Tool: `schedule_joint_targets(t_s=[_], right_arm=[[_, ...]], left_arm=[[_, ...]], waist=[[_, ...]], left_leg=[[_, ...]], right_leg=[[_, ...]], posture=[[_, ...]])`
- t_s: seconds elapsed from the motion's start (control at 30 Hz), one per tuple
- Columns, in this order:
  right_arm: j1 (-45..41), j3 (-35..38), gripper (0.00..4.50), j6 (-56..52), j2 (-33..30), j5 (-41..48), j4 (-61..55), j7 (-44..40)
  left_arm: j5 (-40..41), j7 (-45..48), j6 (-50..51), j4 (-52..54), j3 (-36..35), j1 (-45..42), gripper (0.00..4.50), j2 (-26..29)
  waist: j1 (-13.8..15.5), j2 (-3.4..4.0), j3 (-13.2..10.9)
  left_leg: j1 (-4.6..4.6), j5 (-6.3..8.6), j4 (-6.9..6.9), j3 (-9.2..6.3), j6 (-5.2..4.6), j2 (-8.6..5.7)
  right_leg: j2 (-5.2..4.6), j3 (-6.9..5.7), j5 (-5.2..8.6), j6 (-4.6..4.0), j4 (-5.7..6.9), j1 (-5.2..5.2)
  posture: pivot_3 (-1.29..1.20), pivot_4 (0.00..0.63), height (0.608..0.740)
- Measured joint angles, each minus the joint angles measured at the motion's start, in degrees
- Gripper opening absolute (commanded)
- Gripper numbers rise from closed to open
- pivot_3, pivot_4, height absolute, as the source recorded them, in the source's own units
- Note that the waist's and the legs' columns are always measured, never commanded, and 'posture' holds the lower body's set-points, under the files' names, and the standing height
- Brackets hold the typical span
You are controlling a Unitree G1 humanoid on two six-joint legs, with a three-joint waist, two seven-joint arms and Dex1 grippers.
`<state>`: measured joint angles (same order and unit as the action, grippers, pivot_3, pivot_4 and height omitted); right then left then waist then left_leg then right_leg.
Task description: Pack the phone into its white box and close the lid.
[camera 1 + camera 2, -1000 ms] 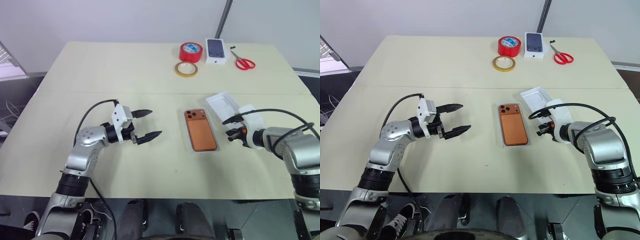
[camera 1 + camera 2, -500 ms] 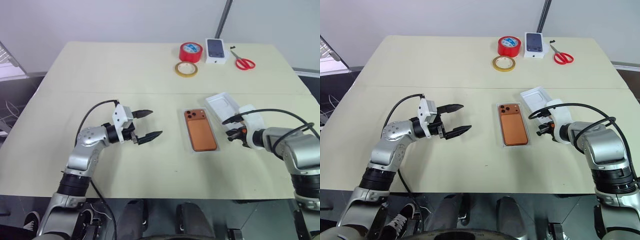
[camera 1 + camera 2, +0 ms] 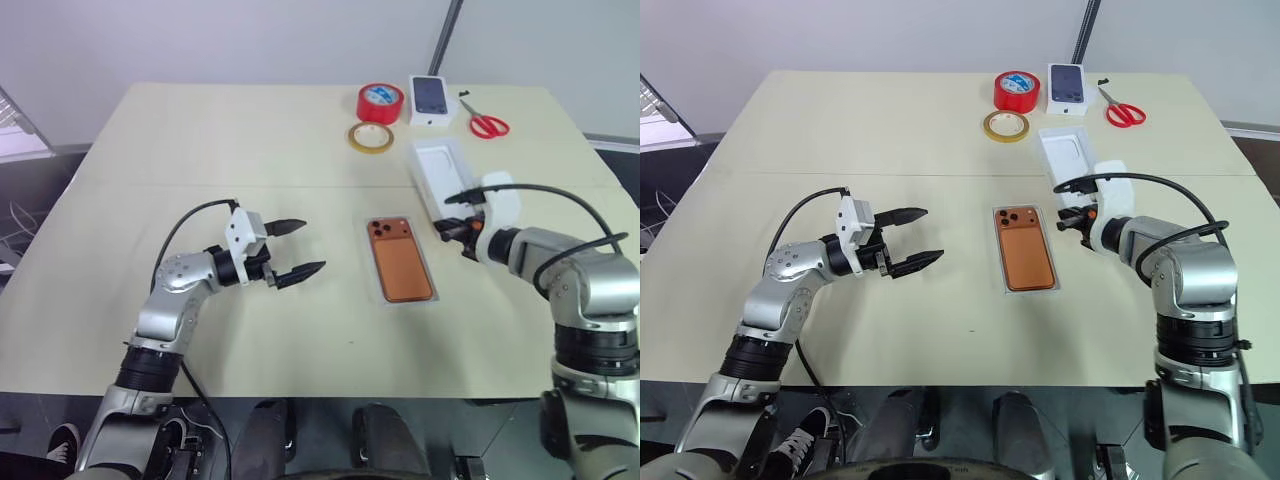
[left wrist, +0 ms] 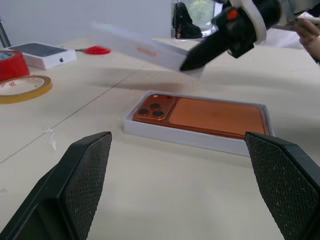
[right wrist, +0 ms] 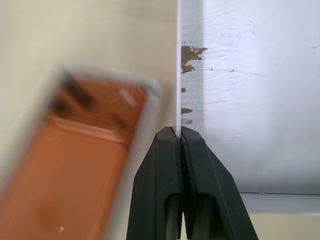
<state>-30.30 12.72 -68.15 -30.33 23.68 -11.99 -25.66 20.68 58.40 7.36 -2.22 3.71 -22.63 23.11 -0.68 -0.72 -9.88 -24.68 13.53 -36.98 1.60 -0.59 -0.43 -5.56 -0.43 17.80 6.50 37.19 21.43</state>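
Phone (image 3: 399,260), flat and copper-orange with its three dark lenses facing up, already lies inside the shallow white cardboard box (image 3: 431,296), whose thin white rim frames it on all sides at the middle of the pale beige tabletop (image 3: 250,140). That half of the job looks done; what remains is closing.

Nearest on the left side, the left gripper (image 3: 296,248) hovers over bare tabletop with its two black fingers spread wide and nothing between them, well apart from the box. On the right, the right gripper (image 3: 448,229) has its fingers pinched together on the near wall of the white cardboard lid (image 3: 440,172); in the right wrist view the white wall runs straight into the closed fingertips. The lid appears raised off the tabletop, open side up, just beyond and to the right of the box. By my reading it must be turned over and squared to the box rim before it can seat.

Room is good around the box: open tabletop on its near, left and far sides, and the front table edge is well away. Farther back sit a tan ring of tape (image 3: 371,138), a red tape roll (image 3: 382,102), a small white carton printed with a dark phone picture (image 3: 433,101) and red-handled scissors (image 3: 486,123), all clear of the lid's likely path.
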Motion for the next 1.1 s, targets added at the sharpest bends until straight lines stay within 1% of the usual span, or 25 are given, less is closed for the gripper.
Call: schedule_joint_targets(t_s=[0.07,0.13,0.2,0.3,0.33,0.4,0.43,0.53,0.73,0.83,0.9,1.0,1.1], right_arm=[[-0.89,2.54,0.05,-2.59,4.86,3.93,-1.89,0.13],[-2.07,4.7,0.0,-5.82,9.55,9.13,-4.8,0.12],[-3.32,6.65,0.0,-9.21,12.79,13.8,-7.42,0.2],[-5.09,11.44,0.0,-16.24,17.8,21.1,-10.2,0.88],[-5.3,12.73,0.0,-18.4,19.09,23.01,-10.44,1.02],[-4.94,15.12,0.0,-22.62,20.73,27.36,-10.45,1.99],[-4.1,15.43,0.0,-23.56,20.75,29.43,-10.41,2.71],[-0.44,16.25,0.0,-23.96,20.74,36.58,-9.09,6.41],[4.42,16.23,0.0,-23.48,19.29,55.04,-4.12,17.4],[7.85,11.24,0.0,-19.28,14.07,67.56,-2.87,24.1],[12.59,4.55,0.0,-13.22,7.4,78.85,-1.88,30.08],[14.92,-0.22,0.0,-8.06,3.17,84.89,-1.19,32.85],[15.94,-3.31,0.0,-3.4,1.24,87.0,-1.19,33.89]], left_arm=[[0.24,-0.08,0.54,0.02,-0.16,0.0,4.5,0.06],[0.84,-0.09,1.43,0.08,-0.18,-0.03,3.95,0.2],[1.3,-0.1,2.35,0.16,-0.31,-0.03,3.22,0.43],[1.59,-0.32,2.92,0.83,-0.73,0.06,1.65,0.68],[1.74,-0.52,3.15,1.18,-0.87,0.09,1.22,0.7],[2.58,-1.04,3.74,2.5,-1.2,0.56,0.12,0.71],[2.71,-1.23,3.9,2.9,-1.31,0.69,0.05,0.75],[3.67,-2.49,4.64,3.83,-2.7,1.72,0.05,0.75],[3.66,-4.37,4.63,4.86,-2.93,2.2,0.05,0.71],[3.62,-4.94,4.6,5.04,-2.85,2.4,0.05,0.55],[3.54,-5.18,4.55,5.08,-2.72,2.82,0.05,0.36],[3.5,-5.69,4.55,5.56,-2.13,3.45,0.05,-0.59],[2.84,-6.14,4.51,5.63,-0.12,3.89,0.05,-2.0]], waist=[[-0.04,0.01,0.0],[-0.08,0.02,-0.01],[-0.05,0.02,-0.01],[0.04,0.02,0.0],[0.03,0.02,0.0],[-0.04,0.02,0.0],[-0.04,0.03,0.0],[-0.31,0.03,0.0],[-0.35,0.05,-0.02],[-0.2,0.05,-0.02],[-0.22,0.04,-0.02],[-0.26,0.04,-0.02],[-0.14,0.04,-0.02]], left_leg=[[-0.01,0.0,0.0,0.0,0.0,0.0],[-0.01,0.0,0.01,-0.01,0.0,0.01],[-0.02,0.0,0.01,-0.01,0.0,0.01],[-0.02,0.0,0.0,-0.02,0.0,0.0],[-0.02,0.01,0.0,-0.02,0.01,0.0],[-0.02,0.01,0.04,-0.02,0.01,0.0],[-0.02,0.01,0.05,-0.02,0.02,0.0],[-0.02,0.01,0.1,-0.01,0.01,0.0],[-0.04,0.0,0.12,0.0,0.01,0.0],[-0.06,0.0,0.11,0.0,-0.01,0.0],[-0.11,0.01,0.05,0.02,-0.04,0.0],[-0.15,0.02,-0.03,0.01,-0.06,0.0],[-0.17,0.02,-0.03,0.01,-0.08,0.02]], right_leg=[[0.0,0.0,0.0,0.0,0.03,0.02],[0.0,0.0,0.0,0.0,0.05,0.04],[0.0,0.0,0.0,0.0,0.04,0.04],[-0.03,0.0,0.0,0.0,0.04,0.04],[-0.03,0.0,0.0,0.0,0.04,0.04],[-0.06,0.01,0.0,-0.01,0.03,0.06],[-0.06,0.01,0.0,-0.01,0.03,0.07],[-0.06,0.03,0.0,-0.01,0.02,0.1],[-0.04,0.03,0.01,-0.02,0.02,0.11],[-0.04,0.02,0.01,-0.02,-0.02,0.1],[-0.04,0.02,0.01,-0.02,-0.05,0.1],[-0.02,0.02,0.01,-0.02,-0.03,0.1],[0.01,0.01,0.01,-0.01,-0.03,0.11]], posture=[[0.0,0.15,0.728],[0.0,0.15,0.728],[0.0,0.15,0.728],[0.0,0.15,0.728],[0.0,0.15,0.728],[0.0,0.15,0.728],[0.0,0.15,0.728],[0.0,0.15,0.728],[0.0,0.15,0.728],[0.0,0.15,0.728],[0.0,0.15,0.728],[0.0,0.15,0.728],[0.0,0.15,0.728]])
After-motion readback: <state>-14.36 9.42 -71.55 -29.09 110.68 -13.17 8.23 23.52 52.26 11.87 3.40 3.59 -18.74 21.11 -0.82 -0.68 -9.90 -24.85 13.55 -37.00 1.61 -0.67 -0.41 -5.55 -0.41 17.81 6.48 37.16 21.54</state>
